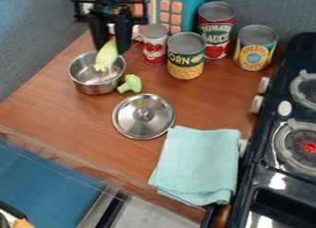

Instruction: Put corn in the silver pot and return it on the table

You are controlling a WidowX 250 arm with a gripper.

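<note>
While the gripper (112, 39) held the corn (106, 55) pinched, tip down, the silver pot (97, 89) sat beneath it | toy broccoli (130, 84) lay beside the pot | lid (132, 123) rested farther out | cloth (197, 162) lay farthest.

Cans (186, 46) read "TOMATO SAUCE" (215, 34), "CORN" (179, 59), "PINEAPPLE SLICES" (254, 53).

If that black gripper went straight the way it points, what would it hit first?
Probably the pot: the gripper points down towards it, and the corn it holds would likely touch the inside first, though depth is hard to judge.
</note>
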